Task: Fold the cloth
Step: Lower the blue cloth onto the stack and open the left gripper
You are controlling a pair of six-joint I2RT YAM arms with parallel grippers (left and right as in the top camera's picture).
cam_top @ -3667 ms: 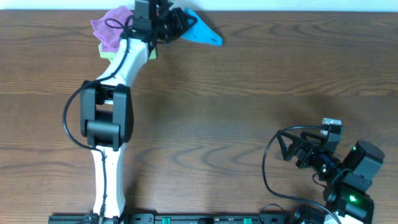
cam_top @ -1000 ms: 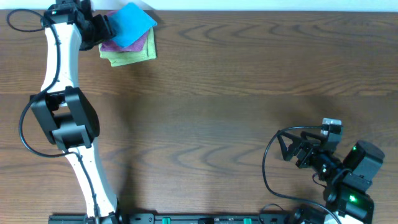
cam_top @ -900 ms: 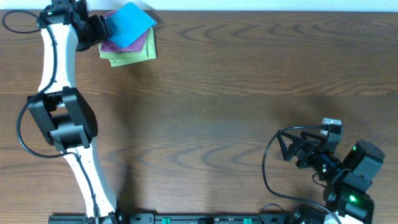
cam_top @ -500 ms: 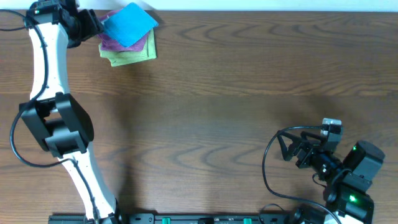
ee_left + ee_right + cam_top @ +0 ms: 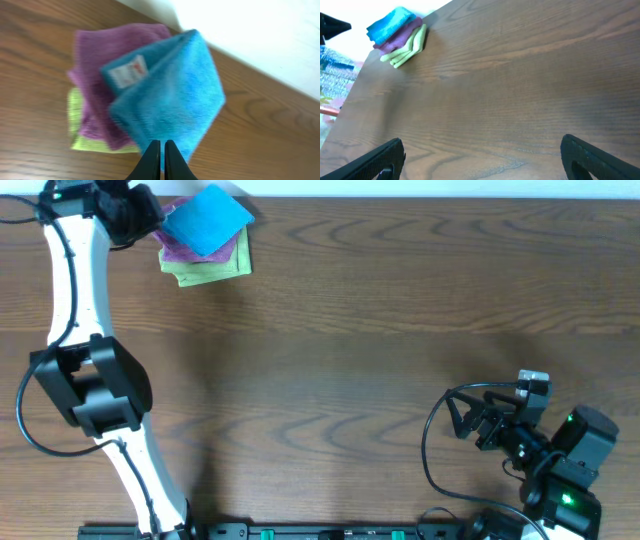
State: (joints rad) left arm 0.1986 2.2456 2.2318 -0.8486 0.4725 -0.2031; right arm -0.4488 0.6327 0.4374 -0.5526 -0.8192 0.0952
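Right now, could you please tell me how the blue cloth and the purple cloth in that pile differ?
The blue cloth lies on top of the pile; the purple cloth sits under it, above a light green cloth. The blue cloth shows a small white tag; no tag shows on the purple cloth. The blue cloth is turned cornerwise to the purple cloth. Both are folded, fuzzy cloths in one stack.
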